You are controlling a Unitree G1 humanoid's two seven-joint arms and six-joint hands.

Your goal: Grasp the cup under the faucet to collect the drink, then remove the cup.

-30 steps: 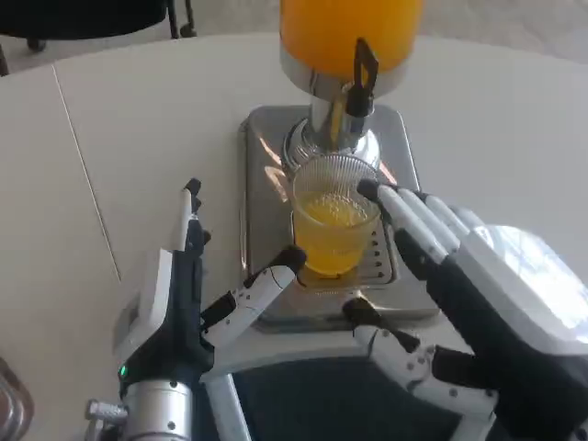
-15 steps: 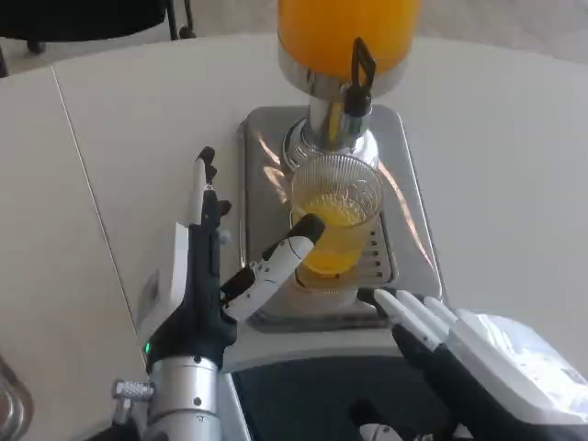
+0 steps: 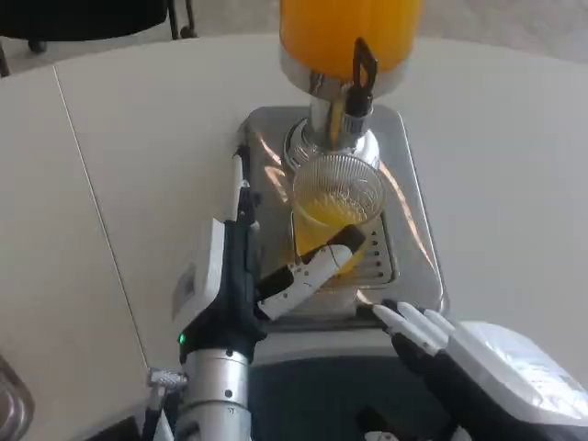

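Note:
A clear ribbed cup point(image 3: 336, 197), partly full of orange drink, stands on the drip grille under the black-handled faucet point(image 3: 360, 75) of the juice dispenser point(image 3: 349, 32). My left hand point(image 3: 246, 266) is just left of the cup. Its straight fingers point(image 3: 241, 188) point away along the tray's left side, a small gap from the glass. The thumb point(image 3: 317, 266) reaches across the cup's near side and looks to touch it low down. The hand is not closed around the cup. My right hand point(image 3: 478, 363) hovers at the lower right with fingers apart, holding nothing.
The dispenser stands on a shiny steel drip tray point(image 3: 413, 193) in the middle of the white table point(image 3: 138, 138). A table seam runs down the left. Dark chair legs point(image 3: 179, 18) show at the top left. A metal object point(image 3: 11, 404) peeks in at the bottom left.
My left hand has moved right, up to the cup, its thumb now against the cup's front. My right hand has left the cup's side and pulled back to the lower right.

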